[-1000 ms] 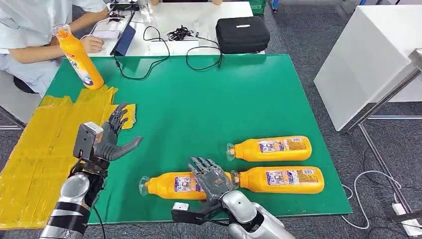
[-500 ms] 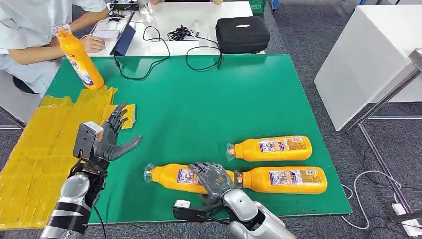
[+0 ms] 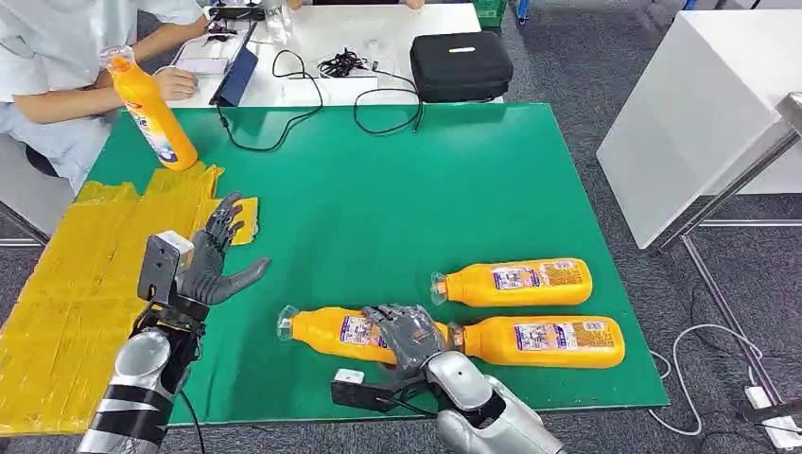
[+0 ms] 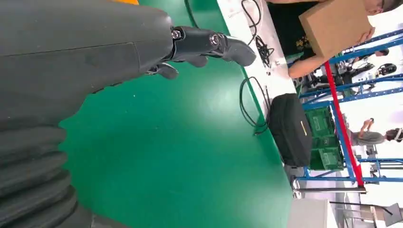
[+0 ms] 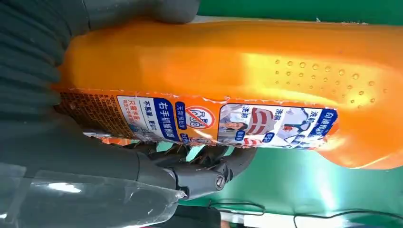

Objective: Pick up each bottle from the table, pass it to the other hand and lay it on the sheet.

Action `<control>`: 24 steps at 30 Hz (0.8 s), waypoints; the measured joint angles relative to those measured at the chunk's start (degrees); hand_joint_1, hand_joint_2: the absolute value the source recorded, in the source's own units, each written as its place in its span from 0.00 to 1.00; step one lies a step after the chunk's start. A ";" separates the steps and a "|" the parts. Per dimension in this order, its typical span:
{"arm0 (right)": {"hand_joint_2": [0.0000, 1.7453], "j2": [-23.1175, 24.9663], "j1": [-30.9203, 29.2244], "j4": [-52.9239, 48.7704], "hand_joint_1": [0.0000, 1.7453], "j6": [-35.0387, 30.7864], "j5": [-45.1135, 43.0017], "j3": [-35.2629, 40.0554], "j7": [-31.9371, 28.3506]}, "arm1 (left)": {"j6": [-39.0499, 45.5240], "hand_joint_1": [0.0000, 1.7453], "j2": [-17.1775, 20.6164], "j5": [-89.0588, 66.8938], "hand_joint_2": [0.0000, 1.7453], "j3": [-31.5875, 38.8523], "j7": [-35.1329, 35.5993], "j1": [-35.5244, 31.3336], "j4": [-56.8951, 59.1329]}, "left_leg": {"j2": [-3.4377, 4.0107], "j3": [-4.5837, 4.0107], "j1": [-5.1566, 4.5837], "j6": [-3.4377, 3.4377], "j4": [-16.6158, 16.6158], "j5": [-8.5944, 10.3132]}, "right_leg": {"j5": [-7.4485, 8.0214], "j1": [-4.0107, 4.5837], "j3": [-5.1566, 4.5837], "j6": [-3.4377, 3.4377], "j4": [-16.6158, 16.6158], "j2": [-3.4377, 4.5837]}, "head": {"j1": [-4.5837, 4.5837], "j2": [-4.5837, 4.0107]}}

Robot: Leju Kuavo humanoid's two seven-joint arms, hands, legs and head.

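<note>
1. Bottles are lying orange and on their sides near the front edge of the green table (image 3: 407, 189); the nearest bottle (image 3: 331, 333) is sitting with its clear cap pointing toward the robot's left.
2. The right hand (image 3: 409, 333) is wrapping its dark fingers (image 5: 204, 164) around the middle of that bottle (image 5: 228, 76), with the thumb pressing on the opposite side of the body and the label facing the wrist camera.
3. A second bottle (image 3: 539, 340) is lying just beside the held one, its cap end close to the right hand.
4. A third bottle (image 3: 515, 281) is lying a little farther back on the table, parallel to the second.
5. A fourth bottle (image 3: 151, 109) is standing tilted at the far left corner, at the back edge of the yellow sheet (image 3: 66, 284).
6. The left hand (image 3: 213, 260) is hovering with fingers spread and nothing in it, over the boundary between the yellow sheet and the green surface.
7. A person (image 3: 57, 66) is sitting at the far left behind the table.
8. A black case (image 3: 462, 64) is resting on the white desk beyond the green surface.
</note>
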 measured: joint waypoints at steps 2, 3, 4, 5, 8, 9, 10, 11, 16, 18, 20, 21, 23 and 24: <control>1.00 0.00 0.00 0.07 1.00 0.00 -0.02 -0.26 0.00 | 0.00 0.00 -0.02 0.00 1.00 0.00 0.00 0.03 -0.09 | 0.00 0.00 0.00 0.00 0.00 0.00 | 0.00 0.00 0.01 0.00 0.00 0.00 | 0.00 0.00; 1.00 0.00 0.00 0.09 1.00 0.00 -0.02 -0.39 0.00 | 0.00 0.00 -0.04 0.00 1.00 0.00 0.00 0.04 -0.09 | 0.00 0.01 0.00 0.00 0.00 0.00 | 0.00 0.00 0.01 0.00 0.00 0.00 | 0.00 0.00; 1.00 0.04 0.00 0.11 1.00 0.00 -0.02 -0.48 0.00 | 0.00 0.00 -0.04 0.00 1.00 0.00 0.00 0.05 -0.11 | 0.00 0.01 0.00 0.00 0.00 0.00 | 0.00 0.00 0.01 0.00 0.00 0.00 | 0.00 0.00; 1.00 0.09 0.00 0.15 1.00 0.00 -0.04 -0.54 0.00 | 0.00 0.00 -0.07 0.00 1.00 0.00 0.00 0.07 -0.17 | 0.00 0.01 0.00 0.00 0.00 0.00 | 0.00 0.00 0.01 0.00 0.00 0.00 | 0.00 0.00; 1.00 0.15 0.00 0.17 1.00 0.00 -0.07 -0.66 0.00 | 0.00 0.00 -0.07 0.00 1.00 0.00 0.00 0.12 -0.33 | 0.00 0.01 0.00 0.00 0.00 0.00 | 0.00 0.00 0.00 0.00 0.00 0.00 | 0.00 0.00; 1.00 0.15 0.01 0.17 1.00 -0.07 -0.22 -0.79 0.00 | 0.00 0.00 -0.07 0.04 1.00 0.00 0.00 0.14 -0.35 | 0.00 0.01 0.00 0.00 0.00 0.00 | 0.00 0.00 0.00 0.00 0.00 0.00 | 0.00 0.00; 1.00 0.22 0.03 0.20 1.00 -0.24 -0.56 -0.96 -0.11 | 0.00 0.00 -0.07 0.09 1.00 0.00 0.00 0.15 -0.37 | 0.00 0.01 0.00 0.00 0.00 0.00 | 0.00 0.00 0.00 0.00 0.00 0.00 | 0.00 0.00; 1.00 0.31 0.06 0.22 1.00 -0.55 -1.01 -1.16 -0.33 | 0.00 0.00 -0.11 0.09 1.00 -0.02 0.00 0.16 -0.39 | 0.00 0.01 0.00 0.00 0.00 0.00 | 0.00 0.00 0.00 0.00 0.00 0.00 | 0.00 0.00; 1.00 1.97 2.25 -0.37 1.00 -12.67 -5.73 -5.27 -5.56 | 0.68 0.00 -0.74 -0.09 1.00 -0.18 -0.11 0.40 -1.07 | 0.00 0.00 0.00 0.00 0.00 0.00 | 0.00 0.00 -0.03 0.00 0.00 0.00 | 0.00 0.00; 1.00 2.93 3.56 -1.97 1.00 -18.28 -8.73 -7.92 -10.13 | 1.73 0.00 -1.18 -0.79 1.00 -0.66 -0.18 0.42 -1.68 | -0.01 -0.01 0.00 0.00 0.00 0.00 | 0.00 0.00 -0.03 0.00 0.00 0.00 | 0.00 0.00; 1.00 4.06 4.85 -4.12 1.00 -23.48 -12.21 -11.16 -15.92 | 2.75 0.00 -1.59 -1.05 1.00 -1.51 -0.24 0.38 -2.25 | -0.02 -0.03 0.00 0.00 0.00 0.00 | -0.01 0.00 -0.06 0.00 0.00 -0.01 | 0.02 0.00; 1.00 4.64 5.34 -5.12 1.00 -25.67 -13.78 -12.66 -18.50 | 3.13 0.00 -1.75 -1.03 1.00 -1.97 -0.26 0.26 -2.34 | -0.02 -0.03 0.00 0.00 0.00 -0.01 | -0.01 0.00 -0.06 0.01 0.00 0.00 | 0.00 0.00; 1.00 5.72 5.87 -6.97 1.00 -28.43 -17.69 -15.73 -23.00 | 3.63 0.00 -2.12 -0.40 1.00 -2.97 -0.39 -0.21 -2.34 | -0.01 -0.03 0.00 0.00 0.00 -0.01 | -0.01 0.00 -0.06 0.00 0.00 0.00 | 0.00 0.00; 1.00 6.21 6.02 -7.68 1.00 -29.01 -19.77 -17.01 -24.75 | 3.87 0.00 -2.27 -0.13 1.00 -3.46 -0.42 -0.54 -2.34 | 0.00 -0.03 0.00 0.00 0.00 -0.01 | -0.01 0.00 -0.06 0.00 -0.01 0.00 | 0.00 0.00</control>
